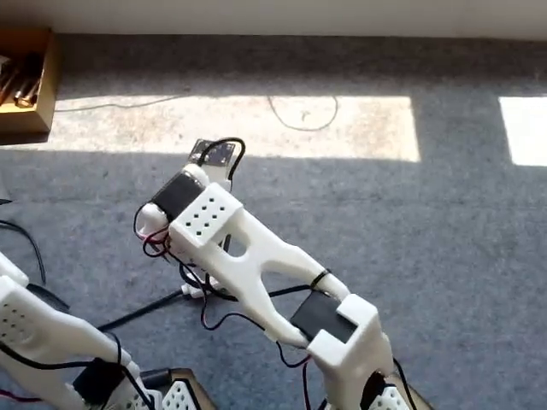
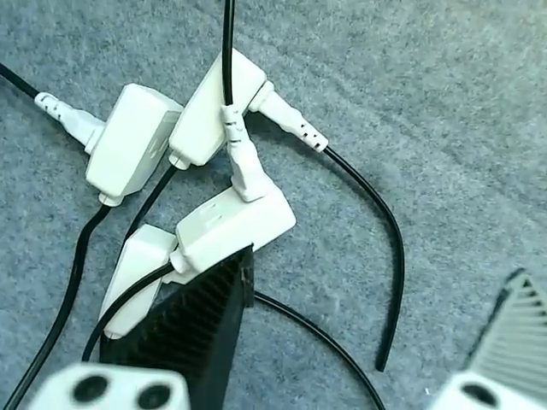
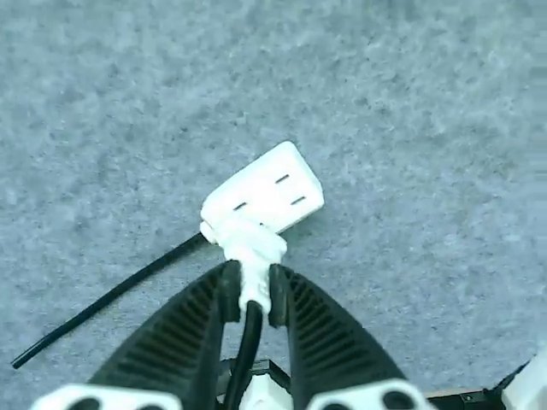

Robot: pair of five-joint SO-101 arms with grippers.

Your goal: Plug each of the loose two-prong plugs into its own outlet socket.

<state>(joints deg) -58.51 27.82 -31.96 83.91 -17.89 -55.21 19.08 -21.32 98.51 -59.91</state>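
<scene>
— What is lying under everything here?

— A grey carpet (image 1: 444,256), and the right arm (image 1: 256,256) is leaning far out over it. The left gripper (image 2: 380,269) is hanging with its fingers spread wide and empty above a bunch of white sockets and plugs (image 2: 231,226).

— And the thing being worked on?

— One outlet socket (image 3: 269,188) is lying alone on the carpet, well apart from that bunch. A two-prong plug (image 3: 248,243) is hanging above it, with no prongs showing. The right gripper (image 3: 253,286) is pinching that plug by its neck.

— So which step is this?

— It is looking like the seating of this one plug. The next move is probably calling for lining the plug up with the slots before any push — the socket is lying loose and could slide or get dragged along.
</scene>
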